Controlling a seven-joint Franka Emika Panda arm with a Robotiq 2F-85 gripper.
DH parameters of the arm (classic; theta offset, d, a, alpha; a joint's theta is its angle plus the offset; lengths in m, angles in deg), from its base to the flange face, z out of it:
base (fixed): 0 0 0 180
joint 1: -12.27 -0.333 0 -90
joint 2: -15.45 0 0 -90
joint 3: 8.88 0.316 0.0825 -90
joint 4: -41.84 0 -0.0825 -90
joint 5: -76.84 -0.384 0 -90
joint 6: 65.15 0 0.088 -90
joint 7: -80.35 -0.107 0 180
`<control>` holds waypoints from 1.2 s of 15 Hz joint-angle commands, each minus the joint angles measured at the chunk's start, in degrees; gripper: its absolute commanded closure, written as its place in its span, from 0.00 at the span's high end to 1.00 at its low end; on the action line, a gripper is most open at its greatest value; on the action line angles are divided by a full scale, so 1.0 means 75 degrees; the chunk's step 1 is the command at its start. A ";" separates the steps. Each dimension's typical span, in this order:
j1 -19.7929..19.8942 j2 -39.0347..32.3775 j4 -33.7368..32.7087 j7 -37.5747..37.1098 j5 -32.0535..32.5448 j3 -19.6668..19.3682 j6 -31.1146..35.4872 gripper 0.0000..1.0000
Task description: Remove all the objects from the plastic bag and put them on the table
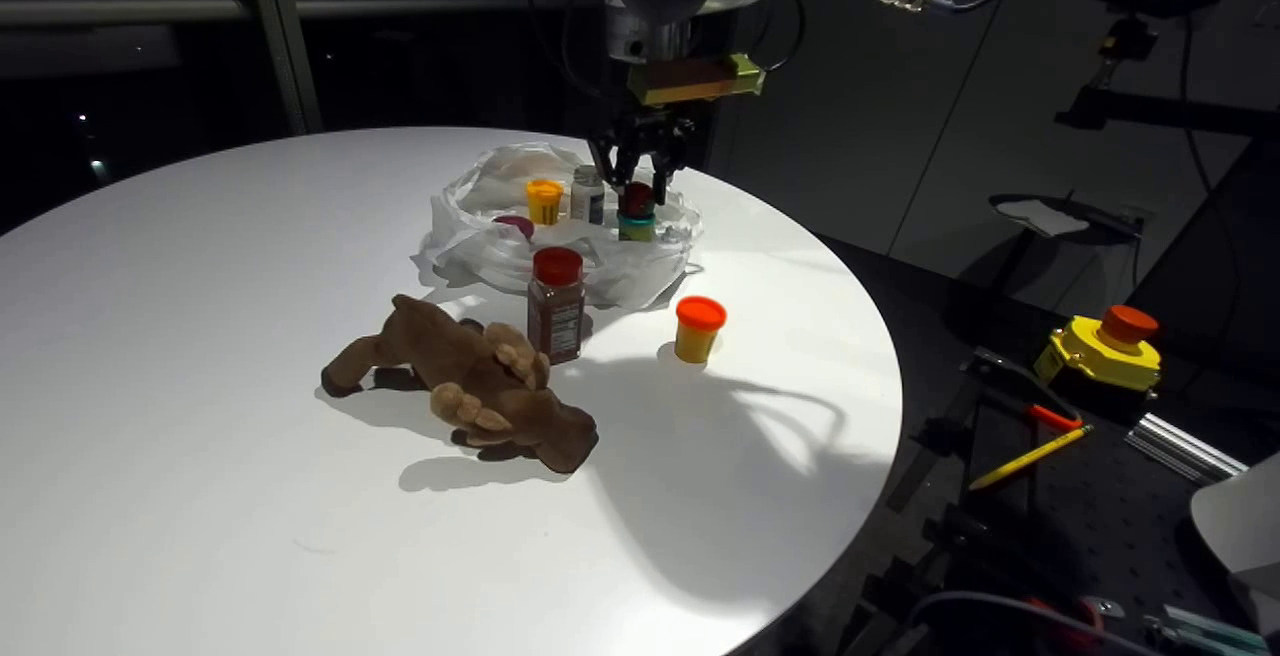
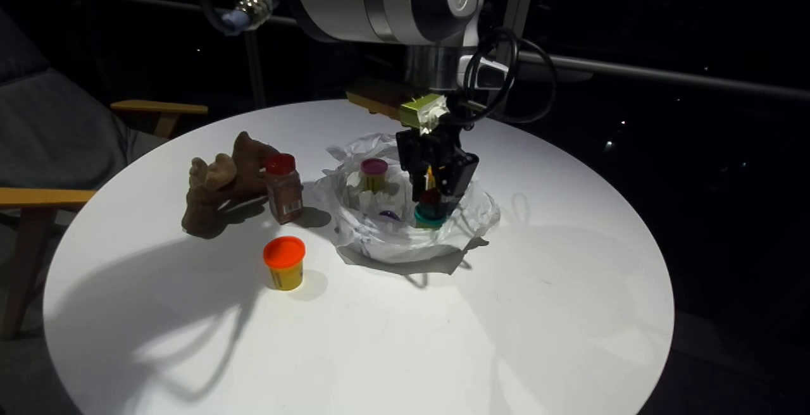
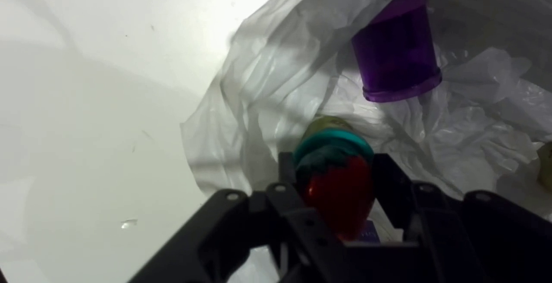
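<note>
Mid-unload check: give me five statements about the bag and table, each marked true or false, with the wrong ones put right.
1) The brown plush animal and the yellow jar with a red-orange lid are outside the thin whitish plastic bag. True.
2) The bag is empty. False: a purple plastic jar and a teal-lidded jar are inside it.
3) The clear bottle with a red cap stands upright on the round white table. True.
4) In the wrist view, a red strawberry-shaped thing shows between the black fingers. True.
5) The yellow jar lies on its side. False: it stands upright.
</note>
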 commanded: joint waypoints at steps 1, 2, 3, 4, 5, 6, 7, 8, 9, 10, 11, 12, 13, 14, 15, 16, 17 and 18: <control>-0.0036 0.0307 0.0122 -0.0004 -0.0064 0.0053 -0.0113 0.25; -0.0111 0.0557 0.0379 -0.0067 -0.0038 0.0052 -0.0023 0.25; -0.0218 0.0835 0.0702 -0.0146 0.0031 0.0036 0.0147 0.25; -0.0329 0.1132 0.1077 -0.0205 0.0093 0.0044 0.0333 0.25; -0.0411 0.1410 0.1403 -0.0212 0.0125 0.0074 0.0435 0.25; -0.0495 0.1706 0.1770 -0.0190 0.0107 0.0160 0.0589 0.25; -0.0590 0.1949 0.2086 -0.0197 0.0126 0.0223 0.0675 0.25; -0.0670 0.2187 0.2415 -0.0144 0.0112 0.0340 0.0663 0.25; -0.0708 0.2419 0.2704 -0.0037 0.0031 0.0503 0.0550 0.25; -0.0737 0.2576 0.3012 0.0096 -0.0054 0.0692 0.0501 0.25; -0.0748 0.2681 0.3254 0.0206 -0.0150 0.0882 0.0471 0.25; -0.0752 0.2750 0.3484 0.0299 -0.0246 0.1072 0.0498 0.25; -0.0730 0.2778 0.3700 0.0480 -0.0379 0.1265 0.0619 0.25; -0.0727 0.2676 0.3829 0.0637 -0.0458 0.1414 0.0924 0.25; -0.0726 0.2623 0.3927 0.0784 -0.0541 0.1544 0.1084 0.25; -0.0707 0.2485 0.3978 0.0957 -0.0617 0.1654 0.1257 0.25; -0.0679 0.2386 0.4008 0.1157 -0.0721 0.1758 0.1316 0.25; -0.0653 0.2255 0.4014 0.1329 -0.0812 0.1828 0.1393 0.25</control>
